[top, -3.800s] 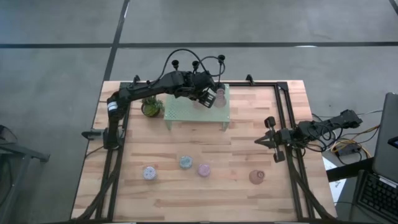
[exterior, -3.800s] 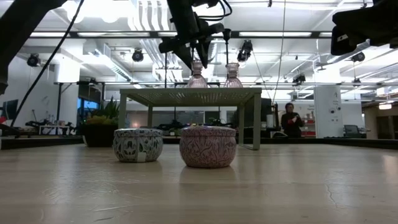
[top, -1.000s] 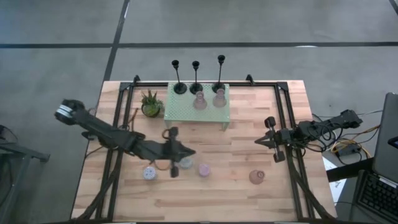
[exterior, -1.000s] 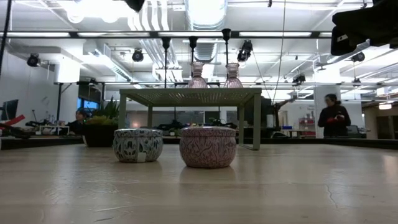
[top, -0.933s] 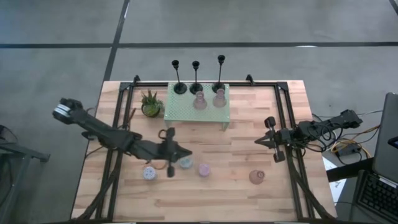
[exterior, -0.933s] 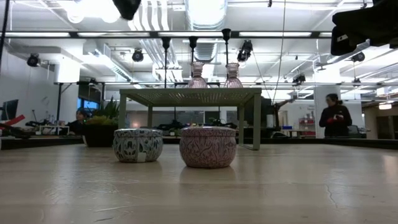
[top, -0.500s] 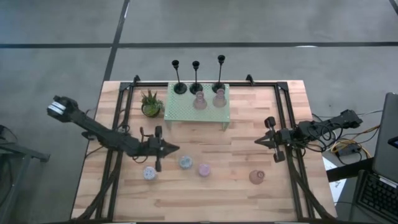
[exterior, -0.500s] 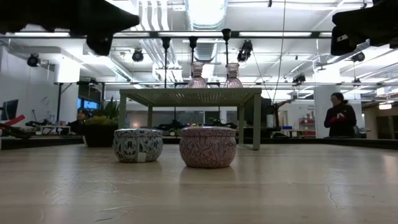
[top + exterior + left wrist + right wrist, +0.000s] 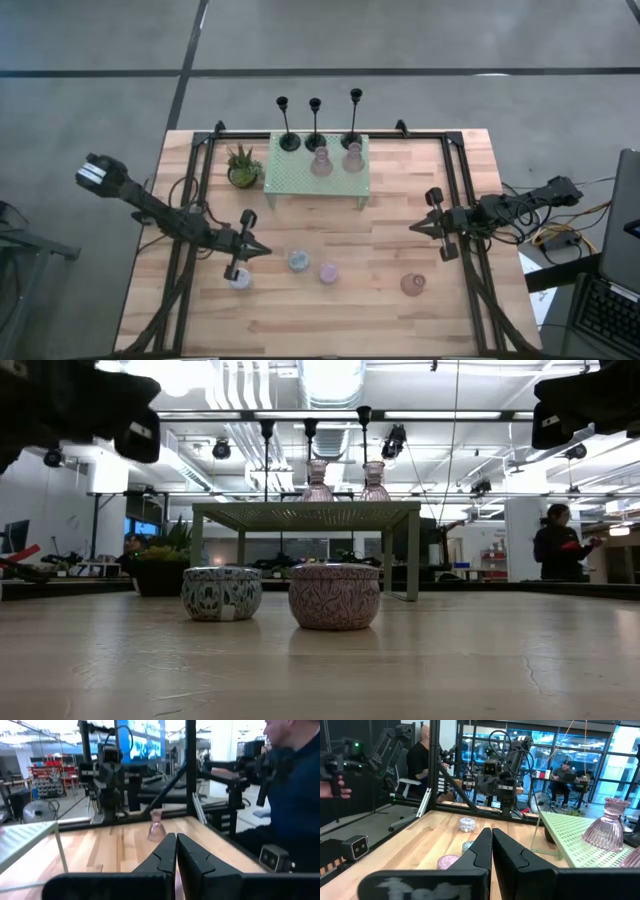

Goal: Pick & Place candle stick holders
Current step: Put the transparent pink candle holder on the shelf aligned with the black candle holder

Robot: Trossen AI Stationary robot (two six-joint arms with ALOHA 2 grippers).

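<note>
Three slim black candle stick holders [image 9: 315,138] stand along the far edge of the mint-green shelf [image 9: 300,178], with two pink glass holders [image 9: 336,160] on the shelf in front of them. Several short round holders rest on the table: a lavender one [image 9: 238,281], a pale blue one [image 9: 298,262], a pink one [image 9: 328,272] and a dusty pink one [image 9: 413,284]. My left gripper [image 9: 262,252] hangs shut above the table, just beyond the lavender holder, pointing right. My right gripper [image 9: 415,229] waits shut at the table's right side, pointing left.
A small potted plant [image 9: 242,168] stands left of the shelf. Black frame rails [image 9: 458,190] run along the table's left, far and right sides. People show in the room beyond the table. Bare wood lies between the shelf and the row of short holders.
My left gripper has gone toward the table's left edge, from above the pale blue holder to just beyond the lavender one, now shut and holding nothing. No holder has moved.
</note>
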